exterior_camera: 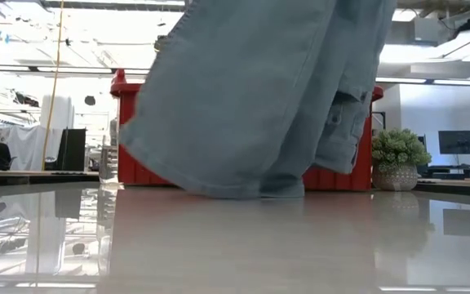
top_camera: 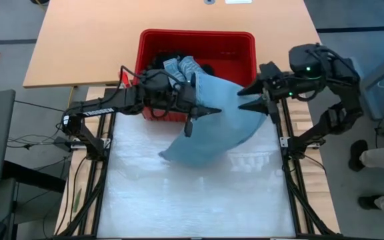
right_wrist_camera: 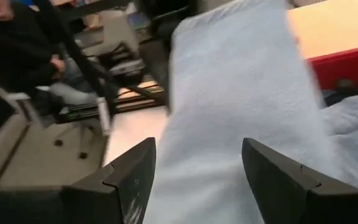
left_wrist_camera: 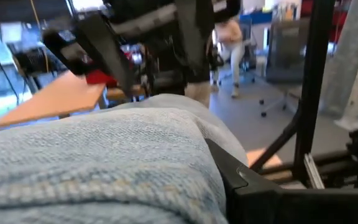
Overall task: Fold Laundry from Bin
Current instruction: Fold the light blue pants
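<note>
- Light blue-grey soft garment (top_camera: 209,123) hung nearest, pinched by the left gripper (top_camera: 193,113).
- Right gripper (top_camera: 262,98), spread, was just right of its edge.

Work surface: a glossy white table top (top_camera: 199,193). The red bin (top_camera: 197,41) stands at its far edge, partly against the adjoining tan wooden table (top_camera: 99,37). Just in front of the bin, the hem of a light blue-grey garment (top_camera: 209,127) hangs above the white surface.
</note>
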Controlling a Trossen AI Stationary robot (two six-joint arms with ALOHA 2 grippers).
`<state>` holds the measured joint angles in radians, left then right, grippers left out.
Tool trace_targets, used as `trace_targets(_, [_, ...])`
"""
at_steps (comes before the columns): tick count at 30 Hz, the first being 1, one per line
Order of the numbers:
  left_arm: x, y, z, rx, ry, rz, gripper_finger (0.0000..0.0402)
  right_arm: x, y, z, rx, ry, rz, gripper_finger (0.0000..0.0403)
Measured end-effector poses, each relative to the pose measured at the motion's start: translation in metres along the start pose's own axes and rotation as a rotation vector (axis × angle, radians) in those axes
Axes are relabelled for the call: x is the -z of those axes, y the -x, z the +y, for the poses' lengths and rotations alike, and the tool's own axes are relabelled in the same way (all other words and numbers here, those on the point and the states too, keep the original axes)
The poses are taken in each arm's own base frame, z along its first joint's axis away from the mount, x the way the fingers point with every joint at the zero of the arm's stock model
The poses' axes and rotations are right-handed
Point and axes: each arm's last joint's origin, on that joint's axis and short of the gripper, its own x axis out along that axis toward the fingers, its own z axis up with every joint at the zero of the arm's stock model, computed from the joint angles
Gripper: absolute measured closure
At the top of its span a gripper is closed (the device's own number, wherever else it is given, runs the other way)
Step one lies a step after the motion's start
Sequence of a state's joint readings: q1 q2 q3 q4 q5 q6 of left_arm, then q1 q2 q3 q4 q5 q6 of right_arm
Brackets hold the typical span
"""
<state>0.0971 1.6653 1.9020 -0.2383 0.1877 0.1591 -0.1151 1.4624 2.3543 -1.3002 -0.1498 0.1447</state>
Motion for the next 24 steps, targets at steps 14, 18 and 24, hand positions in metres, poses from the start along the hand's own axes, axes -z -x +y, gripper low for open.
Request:
trace_targets(14, [-0.024,0.02,0.001,-0.126,-0.076,-0.098,0.0401,0.037,0.078,0.021,0.01,-0.277,0.039,0.014])
trace_targets(18, [-0.029,0.026,0.0,-0.141,-0.088,-0.105,0.0401,0.049,0.095,0.022,0.132,-0.404,-0.105,0.0142])
trace_targets(24, [-0.029,0.027,-0.003,-0.152,-0.087,-0.094,0.0401,0.061,0.071,0.028,0.142,-0.48,-0.205,0.0142])
